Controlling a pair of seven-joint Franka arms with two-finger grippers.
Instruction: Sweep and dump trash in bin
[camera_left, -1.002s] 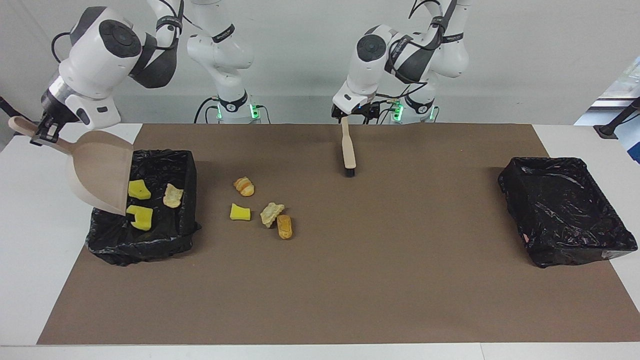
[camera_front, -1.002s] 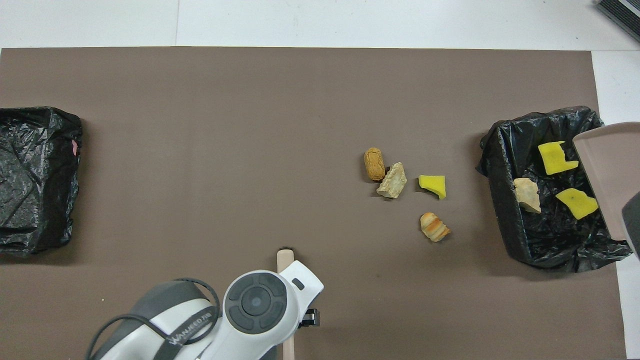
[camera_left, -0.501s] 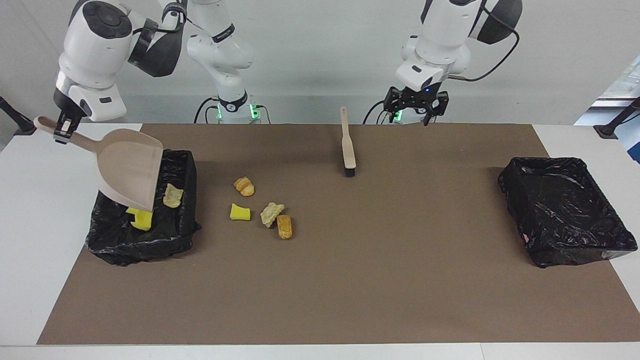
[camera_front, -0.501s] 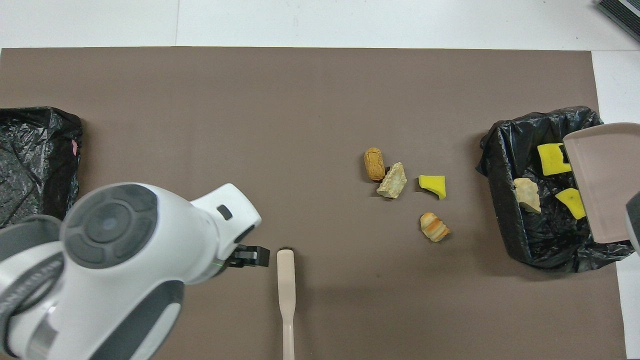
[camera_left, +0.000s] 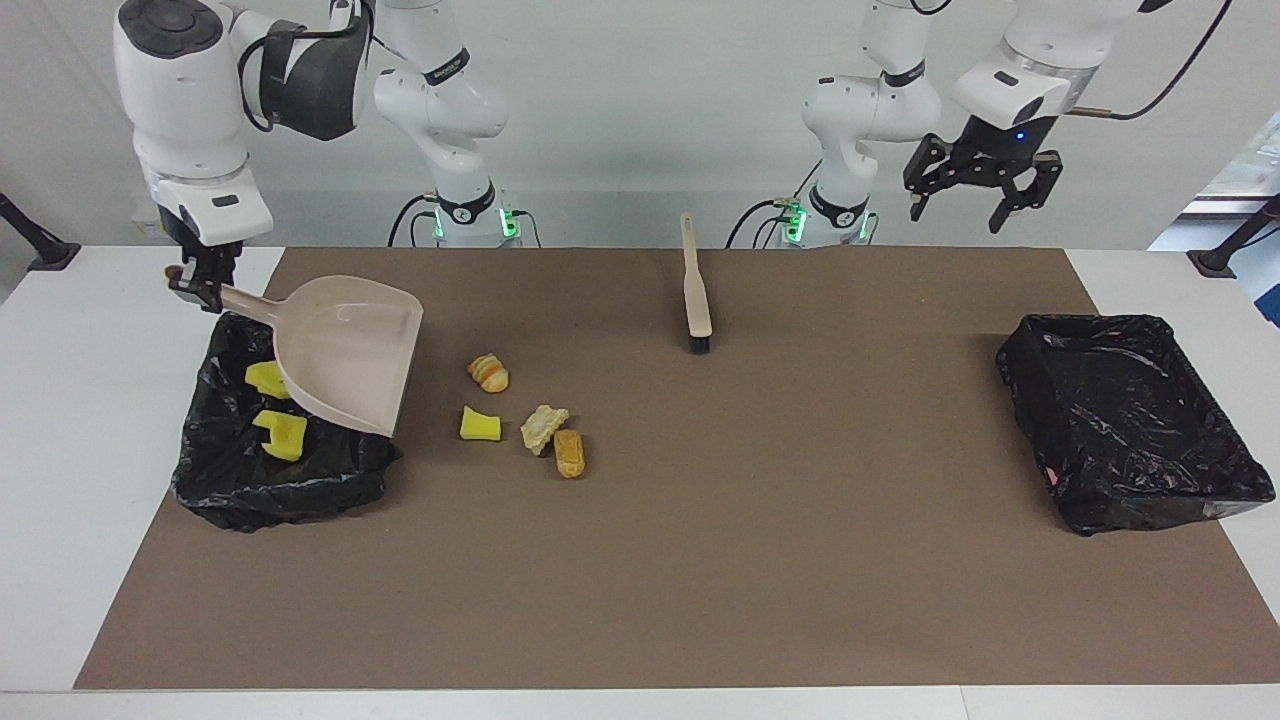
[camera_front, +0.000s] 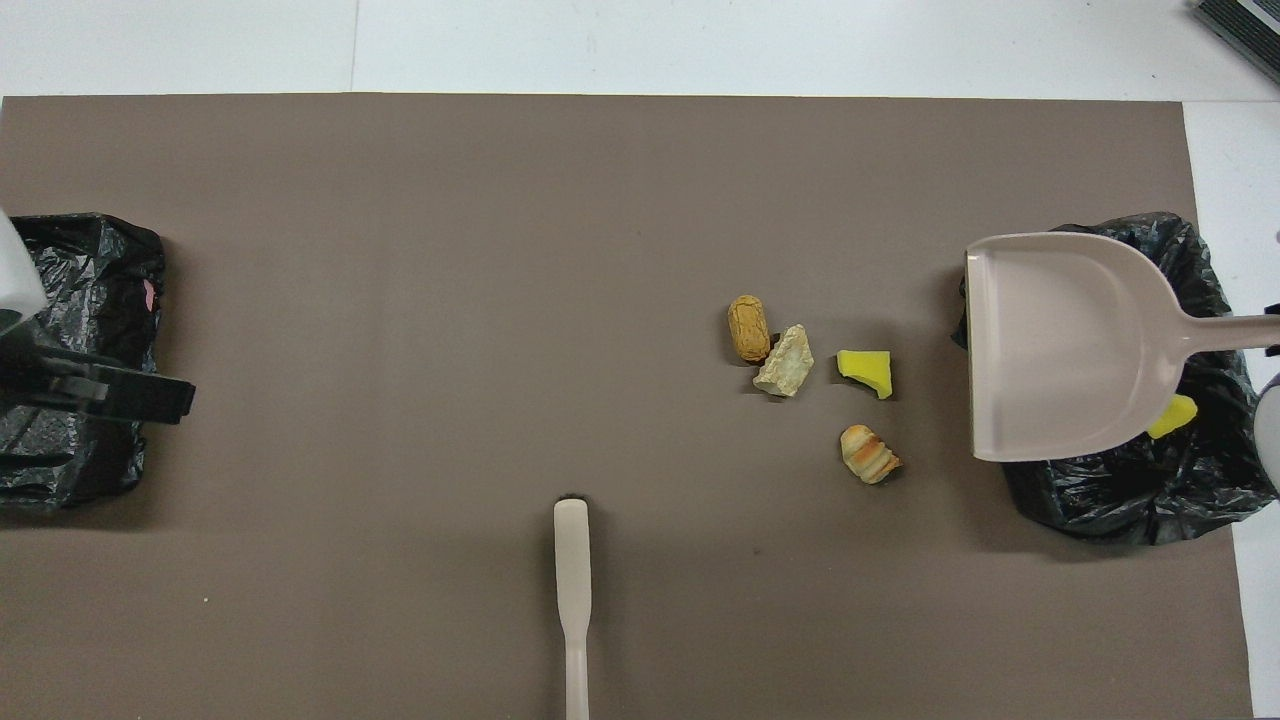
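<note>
- The right gripper (camera_left: 196, 290) is clamped on the handle of the beige dustpan (camera_left: 345, 352), which hangs over the trash-holding bin (camera_left: 290, 480); its open lip faces the loose trash.
- Four chunks of trash (camera_left: 525, 420) lie on the brown mat (camera_left: 700, 560) just past that lip, toward the left arm's end.
- The brush (camera_left: 696, 292) lies past them, its long axis running toward the robots.
- The left gripper (camera_left: 970, 195), fingers spread wide and empty, hangs high over the bare mat beside the empty bin (camera_left: 1130, 430), clearly closer to the brush.

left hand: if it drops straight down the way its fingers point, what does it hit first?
Likely the bare brown mat beside the black-lined bin at its end of the table: the overhead view shows the open left hand over that bin's edge, but only because it hangs so high.
</note>
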